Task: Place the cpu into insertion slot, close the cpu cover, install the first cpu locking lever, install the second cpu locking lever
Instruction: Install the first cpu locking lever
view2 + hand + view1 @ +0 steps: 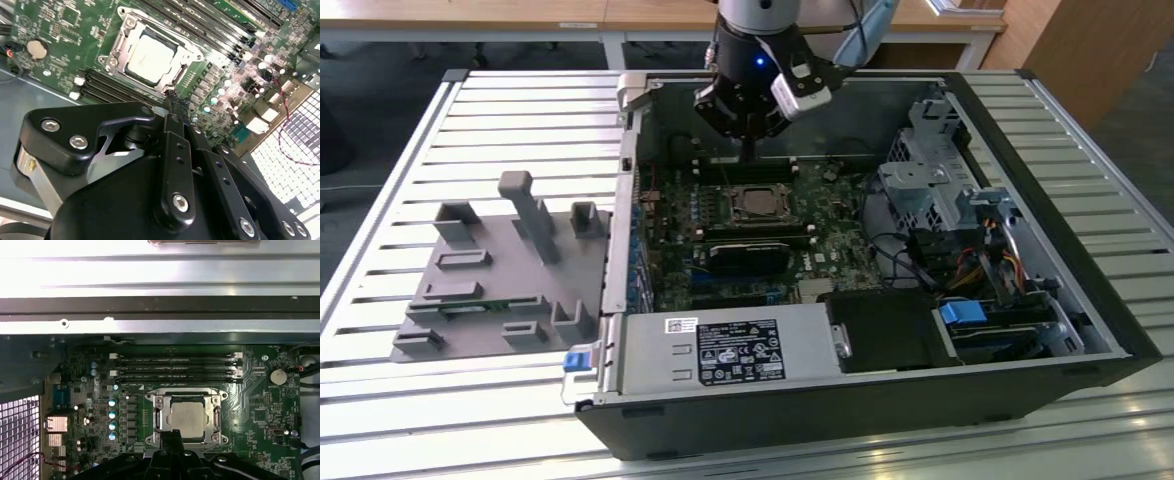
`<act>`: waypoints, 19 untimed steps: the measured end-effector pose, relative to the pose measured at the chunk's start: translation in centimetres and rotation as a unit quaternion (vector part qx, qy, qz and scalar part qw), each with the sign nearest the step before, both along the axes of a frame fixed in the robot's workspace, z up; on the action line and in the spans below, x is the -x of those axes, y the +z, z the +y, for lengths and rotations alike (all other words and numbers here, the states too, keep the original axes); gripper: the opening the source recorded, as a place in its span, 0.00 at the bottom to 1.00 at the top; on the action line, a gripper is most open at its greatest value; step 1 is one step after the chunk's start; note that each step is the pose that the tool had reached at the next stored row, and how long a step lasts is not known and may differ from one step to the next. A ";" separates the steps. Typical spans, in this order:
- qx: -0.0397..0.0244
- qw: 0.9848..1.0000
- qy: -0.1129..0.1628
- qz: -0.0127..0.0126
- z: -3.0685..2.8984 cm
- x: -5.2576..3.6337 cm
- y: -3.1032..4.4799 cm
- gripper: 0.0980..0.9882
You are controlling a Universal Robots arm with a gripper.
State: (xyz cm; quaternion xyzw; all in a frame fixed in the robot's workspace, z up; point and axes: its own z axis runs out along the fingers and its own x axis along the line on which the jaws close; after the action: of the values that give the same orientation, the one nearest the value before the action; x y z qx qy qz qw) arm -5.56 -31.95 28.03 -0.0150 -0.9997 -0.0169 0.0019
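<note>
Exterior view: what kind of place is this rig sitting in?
Probably a robotics lab or test workshop: an open computer case lies on a slatted metal table, a grey fixture plate sits beside it, and wooden desks stand behind.

printed sticker [740,352] on power supply [807,350], no text legible

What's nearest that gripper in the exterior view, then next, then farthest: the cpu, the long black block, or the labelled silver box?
1. cpu, right beside the gripper.
2. long black block, just past the cpu.
3. labelled silver box, lowest in the picture.
</note>
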 end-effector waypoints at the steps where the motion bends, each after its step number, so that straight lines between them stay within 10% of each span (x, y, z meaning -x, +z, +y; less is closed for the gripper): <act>1: 0.000 1.000 0.001 0.000 0.01 0.12 -0.06 0.01; 19: 0.000 1.000 0.028 -0.001 0.01 0.42 -0.47 0.01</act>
State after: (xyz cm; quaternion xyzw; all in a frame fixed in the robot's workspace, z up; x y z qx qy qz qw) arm -5.98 -31.94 27.55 0.0130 -0.9998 -0.0168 0.0010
